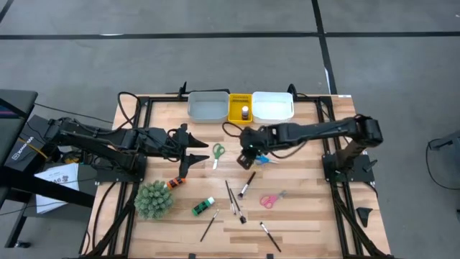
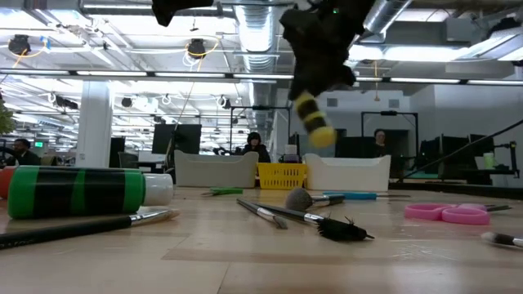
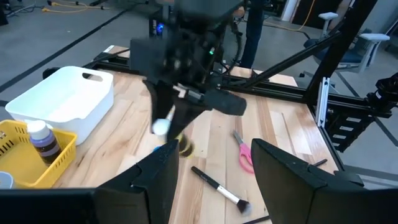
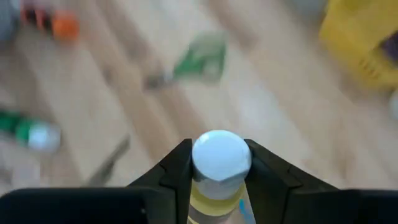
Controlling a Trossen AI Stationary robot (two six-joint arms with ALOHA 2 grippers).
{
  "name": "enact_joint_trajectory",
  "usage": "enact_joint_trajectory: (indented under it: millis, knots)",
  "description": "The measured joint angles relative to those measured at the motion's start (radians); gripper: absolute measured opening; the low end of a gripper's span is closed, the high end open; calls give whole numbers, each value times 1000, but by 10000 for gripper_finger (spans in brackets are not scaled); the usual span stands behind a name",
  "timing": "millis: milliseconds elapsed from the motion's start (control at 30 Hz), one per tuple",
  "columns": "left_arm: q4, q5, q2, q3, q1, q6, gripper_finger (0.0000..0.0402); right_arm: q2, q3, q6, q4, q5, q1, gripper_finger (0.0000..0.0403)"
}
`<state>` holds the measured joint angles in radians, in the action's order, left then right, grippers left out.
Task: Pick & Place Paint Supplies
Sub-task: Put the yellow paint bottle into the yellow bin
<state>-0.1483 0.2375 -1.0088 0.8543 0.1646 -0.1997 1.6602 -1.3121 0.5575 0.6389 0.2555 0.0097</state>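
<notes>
Right end effector (image 4: 217,163) pinches a yellow paint bottle (image 4: 219,168) just under its white cap, lifted clear of the bench (image 1: 302,208). Left end effector (image 1: 188,148) hovers with fingers spread, holding nothing. Counted: three scissors, green (image 1: 218,151) between the end effectors, blue (image 1: 261,160) just beneath the right one, pink (image 1: 269,199) nearer; green (image 1: 203,206) and orange (image 1: 175,183) bottles lying; roughly five brushes (image 1: 233,198).

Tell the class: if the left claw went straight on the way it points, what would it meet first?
Probably the right claw, hanging ahead with the yellow paint bottle in its grip. A brush lies on the table below that line; depth is uncertain.
</notes>
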Motion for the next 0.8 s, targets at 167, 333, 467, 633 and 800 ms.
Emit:
enact_joint_trajectory:
  millis: [167, 333, 467, 633, 800]
  knots:
    - [-11, 0, 0, 0, 0, 7, 195, -44, 174, -9, -344, 160, 50, 111]
    - [-35, 0, 0, 0, 0, 9, 195, -34, 319, -88, -610, 254, 106, 111]
    - [-68, 0, 0, 0, 0, 3, 195, -18, 426, -146, -851, 338, 131, 111]
    - [-88, 0, 0, 0, 0, -19, 195, -4, 522, -147, -1028, 370, 135, 111]
    - [-109, 0, 0, 0, 0, -46, 195, 63, 543, -184, -1072, 380, 134, 111]
